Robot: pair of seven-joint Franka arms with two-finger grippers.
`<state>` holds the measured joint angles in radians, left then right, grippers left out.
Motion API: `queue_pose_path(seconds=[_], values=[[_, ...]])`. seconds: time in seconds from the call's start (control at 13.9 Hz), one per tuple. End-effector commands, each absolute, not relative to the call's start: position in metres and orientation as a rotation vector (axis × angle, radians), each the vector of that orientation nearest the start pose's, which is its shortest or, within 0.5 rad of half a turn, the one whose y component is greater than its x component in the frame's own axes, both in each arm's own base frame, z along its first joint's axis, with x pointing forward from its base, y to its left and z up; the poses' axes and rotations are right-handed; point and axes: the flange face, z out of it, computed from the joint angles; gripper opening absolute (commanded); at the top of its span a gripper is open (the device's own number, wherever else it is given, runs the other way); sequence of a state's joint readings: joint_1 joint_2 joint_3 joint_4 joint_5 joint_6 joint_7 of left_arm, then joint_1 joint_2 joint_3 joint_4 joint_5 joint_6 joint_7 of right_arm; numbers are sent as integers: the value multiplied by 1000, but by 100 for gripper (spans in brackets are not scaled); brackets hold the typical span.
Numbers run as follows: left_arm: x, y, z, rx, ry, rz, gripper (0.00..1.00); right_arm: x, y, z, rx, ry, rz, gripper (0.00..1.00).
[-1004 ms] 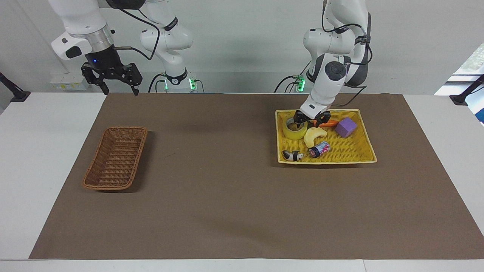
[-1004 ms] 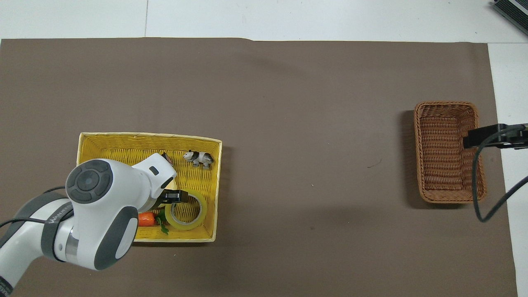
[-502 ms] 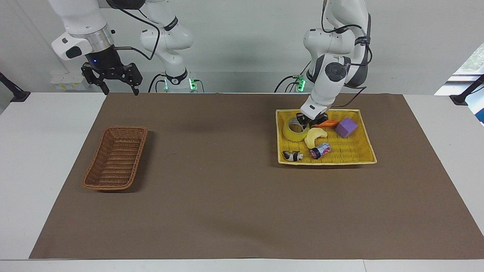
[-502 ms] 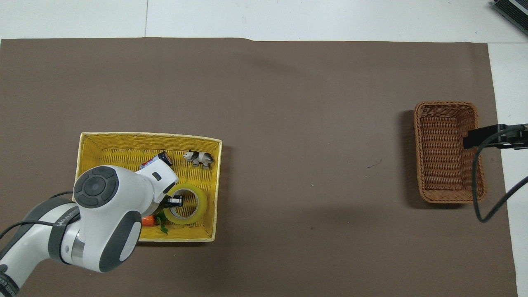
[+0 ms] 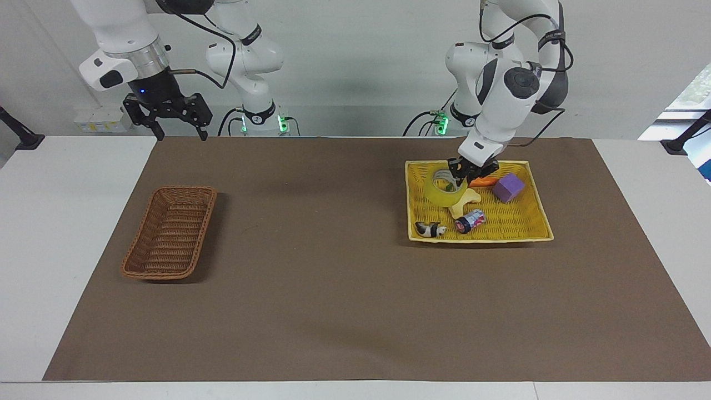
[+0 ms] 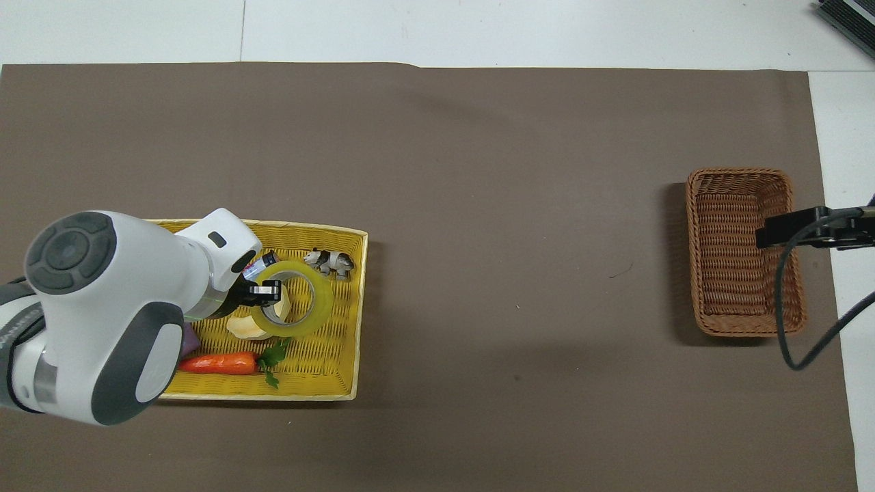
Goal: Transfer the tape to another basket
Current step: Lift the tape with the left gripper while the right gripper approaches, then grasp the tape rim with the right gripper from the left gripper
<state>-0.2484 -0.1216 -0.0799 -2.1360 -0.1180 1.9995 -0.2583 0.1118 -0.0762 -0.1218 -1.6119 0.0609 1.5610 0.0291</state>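
Tape (image 5: 447, 191) pinched in left gripper (image 5: 462, 176)

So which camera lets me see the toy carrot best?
The overhead view: the whole carrot shows there, orange with green leaves, lying in the yellow tray. In the facing view only a bit of orange peeks out past the left gripper holding the tape.

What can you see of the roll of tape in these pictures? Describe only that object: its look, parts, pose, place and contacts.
The tape is a wide ring of translucent yellow packing tape around a pale grey-white core. The left hand is shut on its wall, one finger inside the ring. It hangs tilted, lifted over the yellow tray and above the pale crescent toy. Whether its lower edge touches that toy cannot be told.
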Motion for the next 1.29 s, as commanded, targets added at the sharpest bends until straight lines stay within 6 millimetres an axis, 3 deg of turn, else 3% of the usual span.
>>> queue_pose_path(seconds=[0.0,0.22,0.36,0.65,0.93,1.22], values=[[490,-182,481,-3304,-19,73,0,523,12,645,-3002,-7,-47,100],[491,-201,500,-3454,-91,92,0,523,35,648,-2865,-25,-49,100],[487,-220,506,-3551,-129,117,0,521,71,651,-2803,-94,-40,100],[459,-288,516,-3615,-244,128,0,523,126,649,-2690,-178,-62,100],[439,-340,531,-3704,-413,11,0,519,150,626,-2608,-162,-54,100],[429,-363,548,-3809,-520,-98,0,516,163,610,-2544,-162,-11,100]])
